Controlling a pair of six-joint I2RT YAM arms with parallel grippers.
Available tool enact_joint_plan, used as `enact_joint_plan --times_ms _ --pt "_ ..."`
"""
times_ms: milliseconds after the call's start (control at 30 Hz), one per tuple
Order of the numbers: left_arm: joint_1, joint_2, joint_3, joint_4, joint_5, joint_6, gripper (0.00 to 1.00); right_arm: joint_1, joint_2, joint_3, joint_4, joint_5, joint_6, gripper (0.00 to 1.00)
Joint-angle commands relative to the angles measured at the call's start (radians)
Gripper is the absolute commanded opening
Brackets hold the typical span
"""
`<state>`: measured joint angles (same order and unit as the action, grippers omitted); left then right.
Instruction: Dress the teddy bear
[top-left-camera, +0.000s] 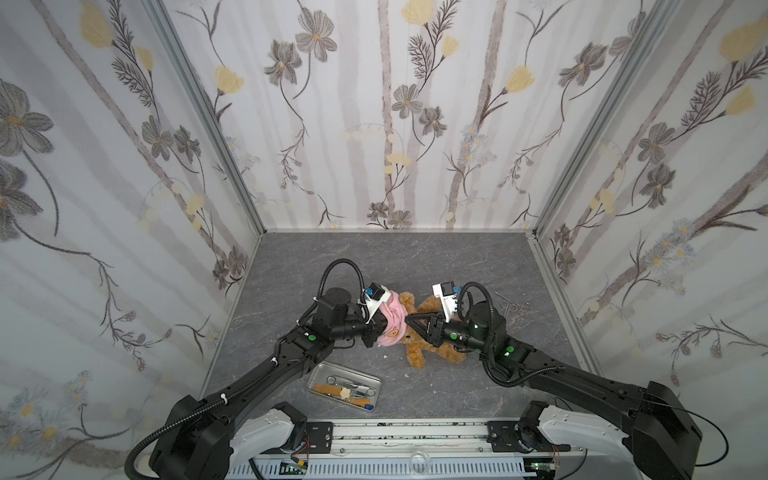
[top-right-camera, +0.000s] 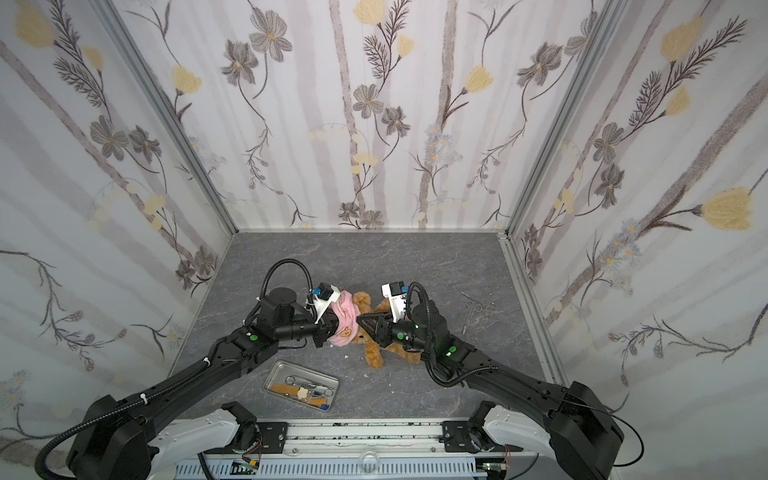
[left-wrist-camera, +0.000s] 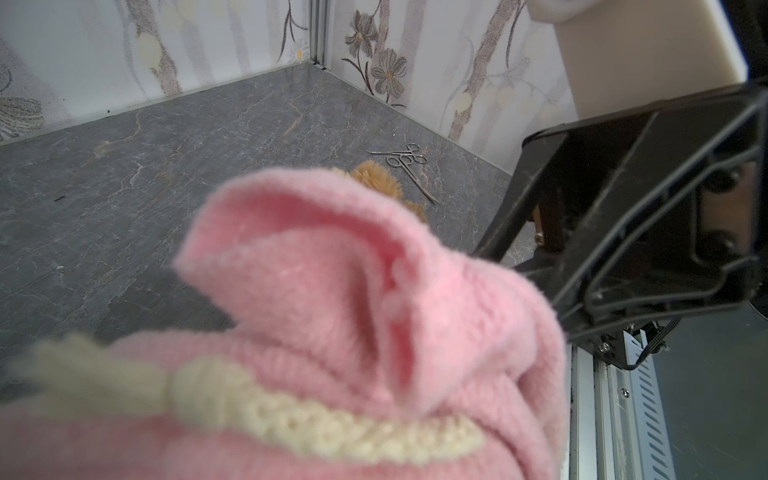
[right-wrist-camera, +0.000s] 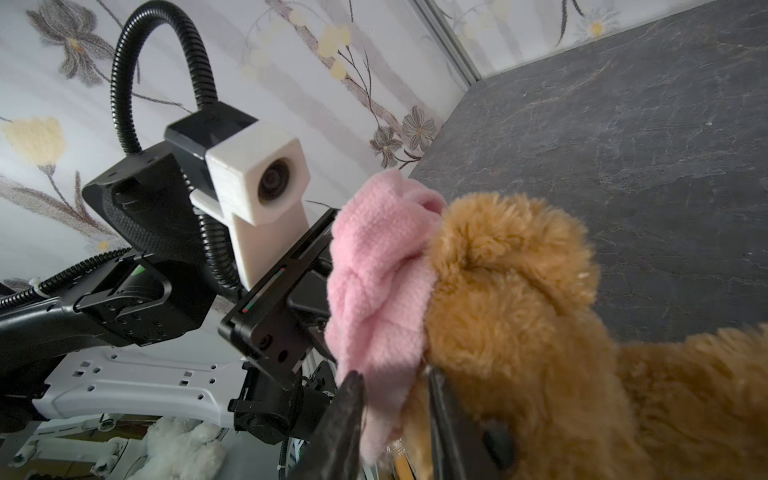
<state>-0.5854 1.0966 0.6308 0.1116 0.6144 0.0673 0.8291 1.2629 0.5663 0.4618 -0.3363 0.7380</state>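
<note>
Teddy bear (top-left-camera: 417, 353) lies mid-worktop (top-left-camera: 415, 257), btwn the two arms, head toward the left arm, legs toward the right arm. Pink shirt (top-left-camera: 395, 318) is bunched up against the bear's head on the left arm's side, w/ its bear-face print showing in both top views. Left gripper (right-wrist-camera: 322, 311) is pressed together on the bunched knit, fingertips buried in the fabric. Right gripper (right-wrist-camera: 395, 415) points in from the opp. side, over the bear's chest. There's a narrow gap btwn its jaws, w/ the shirt hem hanging in that gap and bear fur just beside one finger. It's not actually pinching the hem yet. Metal tray (top-left-camera: 350, 370) w/ small tools sits near the front edge, apart from the bear. Forceps (top-left-camera: 513, 307) lie loose on the worktop beyond the right arm, nearer the right wall.
</note>
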Motion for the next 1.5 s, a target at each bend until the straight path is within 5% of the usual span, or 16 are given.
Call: enact_joint_plan --times_ms 0,433,1000,1467 --pt "-0.002 -0.005 -0.003 0.063 0.019 0.033 0.0 -0.002 0.007 0.011 0.081 0.001 0.049 0.29" --pt "-0.011 -0.017 -0.009 0.066 0.025 0.059 0.0 -0.045 0.073 0.058 0.083 0.005 0.095 0.18" --pt "-0.019 -0.027 -0.011 0.067 0.012 0.066 0.0 -0.039 0.149 0.094 0.154 -0.059 0.152 0.26" --pt "-0.025 -0.025 -0.013 0.066 0.003 0.067 0.0 -0.039 0.079 0.169 -0.14 0.02 -0.008 0.27"
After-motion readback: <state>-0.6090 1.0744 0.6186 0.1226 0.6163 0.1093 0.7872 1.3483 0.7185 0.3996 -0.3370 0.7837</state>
